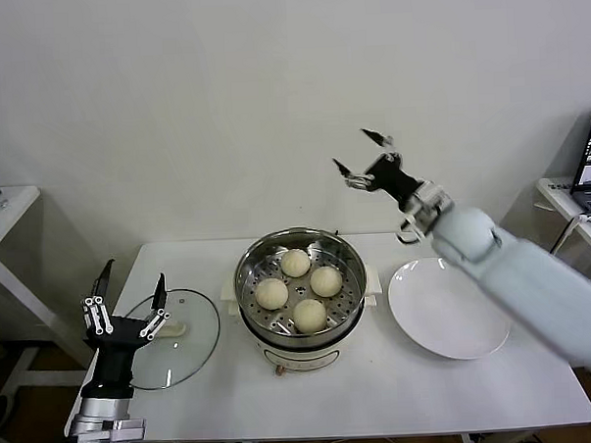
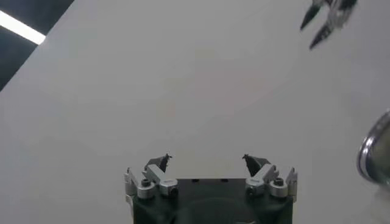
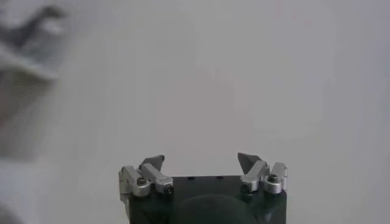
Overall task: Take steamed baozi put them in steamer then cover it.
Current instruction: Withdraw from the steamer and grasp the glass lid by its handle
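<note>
Buns: four steamed baozi (image 1: 299, 288) lie in the steamer on its holed tray — one toward the wall, one on the robot's left, one on its right, one nearest the robot. They sit close together, some nearly touching.

Steamer: the shiny steamer (image 1: 350, 300) stands on its white base in the middle of the white table (image 1: 401, 393), uncovered.

Cover: the glass cover (image 1: 197, 334) lies flat on the table to the robot's left of the steamer, just beside it, its cream handle facing up at the centre. It is partly hidden behind the left gripper.

Plate: a white plate (image 1: 446, 308) lies on the table to the robot's right of the steamer, just beside the base.

Left gripper: the left gripper (image 1: 132, 289) is raised over the near left edge of the table, above the cover and not touching it, fingers pointing up and spread wide. It holds nothing; the left wrist view (image 2: 207, 162) shows the two fingertips well apart against the bare wall.

Right gripper: the right gripper (image 1: 361, 152) is lifted high above and behind the steamer — in front of the wall — with its fingers spread wide and nothing between them. The right wrist view (image 3: 201, 161) shows the same wide gap.
</note>
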Robot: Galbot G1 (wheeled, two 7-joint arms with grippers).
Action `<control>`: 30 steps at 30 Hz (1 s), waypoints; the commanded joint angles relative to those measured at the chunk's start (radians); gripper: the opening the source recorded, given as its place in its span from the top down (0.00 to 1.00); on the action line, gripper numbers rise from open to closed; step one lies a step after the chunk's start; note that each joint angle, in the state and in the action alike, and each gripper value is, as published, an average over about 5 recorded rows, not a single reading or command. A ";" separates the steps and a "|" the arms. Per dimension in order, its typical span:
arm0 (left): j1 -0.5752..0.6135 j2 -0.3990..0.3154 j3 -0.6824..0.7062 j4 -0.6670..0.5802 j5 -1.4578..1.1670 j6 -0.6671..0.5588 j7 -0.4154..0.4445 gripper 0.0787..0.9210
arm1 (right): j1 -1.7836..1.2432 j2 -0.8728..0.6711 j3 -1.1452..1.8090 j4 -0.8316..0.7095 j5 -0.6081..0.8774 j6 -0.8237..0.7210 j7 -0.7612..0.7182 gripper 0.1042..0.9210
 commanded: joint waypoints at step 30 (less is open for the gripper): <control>-0.087 0.049 0.009 0.554 0.518 -0.027 -0.029 0.12 | -0.922 0.436 0.750 0.068 -0.286 0.143 0.120 0.12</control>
